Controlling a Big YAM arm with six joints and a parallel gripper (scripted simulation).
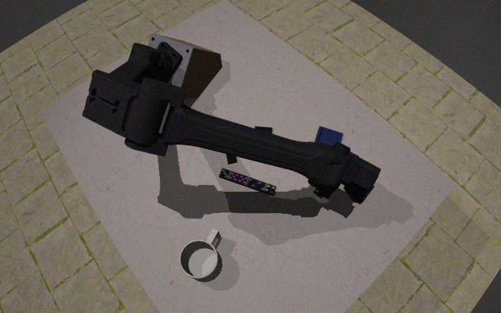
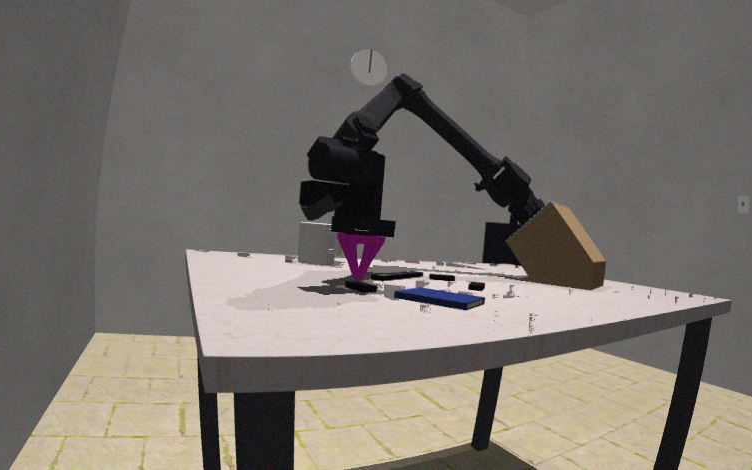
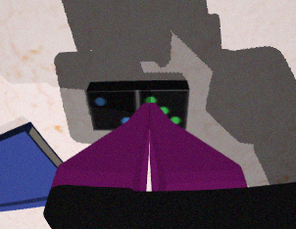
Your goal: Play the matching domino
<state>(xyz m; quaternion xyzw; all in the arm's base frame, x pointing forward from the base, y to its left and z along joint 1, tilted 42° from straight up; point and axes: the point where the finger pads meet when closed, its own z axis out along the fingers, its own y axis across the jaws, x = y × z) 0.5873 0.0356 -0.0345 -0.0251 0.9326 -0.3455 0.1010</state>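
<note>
The line of face-up dominoes (image 1: 238, 178) (image 2: 396, 275) lies flat, green pips at its upper-left end, white at its lower-right end in the top view. A loose face-up domino (image 1: 318, 191) (image 2: 361, 286) (image 3: 114, 109) shows two blue and several green pips; it looks flat, apart from the line. My gripper (image 2: 358, 277) (image 3: 149, 113) is shut and empty, its tips at or just above this domino; contact cannot be told. The arm hides it in the top view. Two plain black dominoes, one (image 1: 263, 130) (image 2: 476, 286) beyond the arm and one (image 1: 231, 159) (image 2: 442, 277) near the line's green end, lie apart.
A blue box (image 1: 330, 135) (image 2: 439, 297) (image 3: 20, 168) lies beside the loose domino, on the arm's far side in the top view. A white mug (image 1: 199, 260) (image 2: 315, 243) stands across the line from the arm. The arm's forearm passes over the table beside the line.
</note>
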